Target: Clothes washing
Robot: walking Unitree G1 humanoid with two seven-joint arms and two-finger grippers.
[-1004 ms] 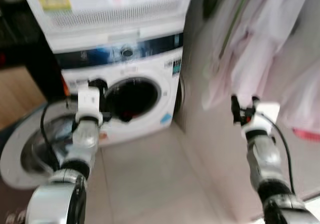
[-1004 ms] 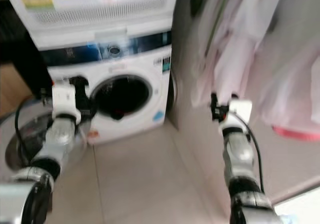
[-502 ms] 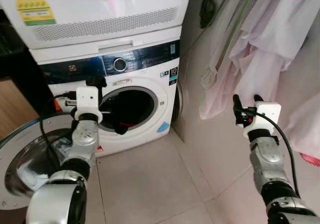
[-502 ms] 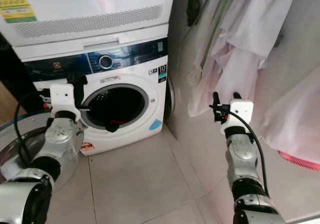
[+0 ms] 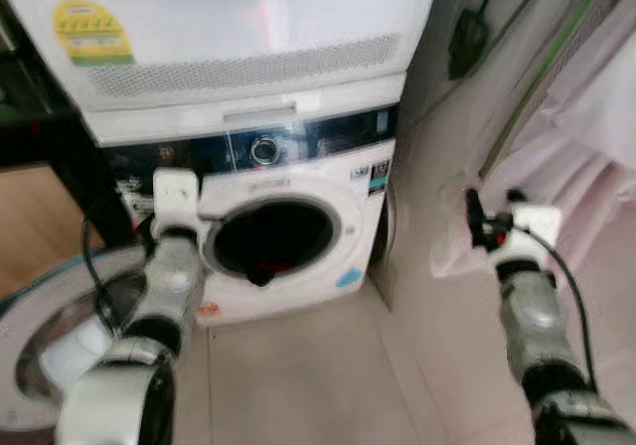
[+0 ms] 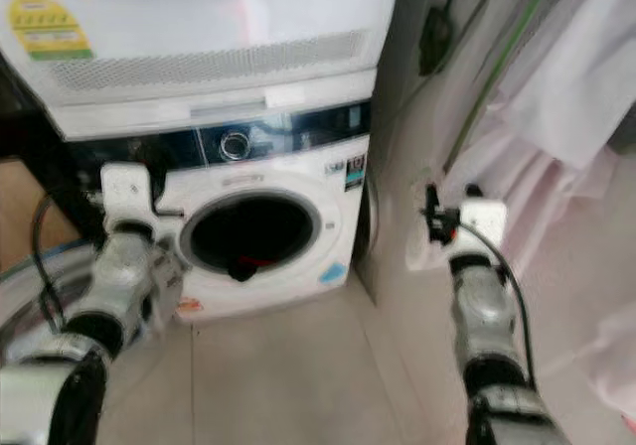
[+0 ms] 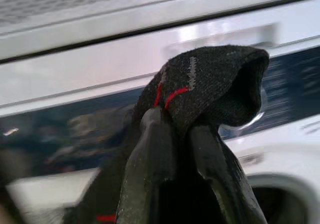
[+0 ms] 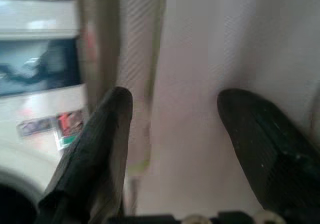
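Observation:
A white front-loading washing machine (image 5: 298,182) stands ahead with its round door (image 5: 55,331) swung open to the left. A dark garment with a red trim (image 5: 263,269) hangs over the lower lip of the dark drum opening (image 5: 273,236). My left gripper (image 7: 175,126) is shut on a dark sock with red stitching (image 7: 210,81), held up in front of the machine's control panel, left of the drum opening. My right gripper (image 5: 489,212) is open and empty, raised in front of the pale wall to the right of the machine; its fingers (image 8: 100,134) stand wide apart.
A white dryer (image 5: 229,38) with a yellow label sits on top of the washer. Pale pink clothes (image 5: 596,97) hang along the right wall. Beige tiled floor (image 5: 298,375) lies between me and the machine. A dark shelf and a wooden surface (image 5: 40,217) are at the left.
The whole picture has shifted and blurred, so the camera moved. The left gripper stays shut on the sock and the right gripper stays open.

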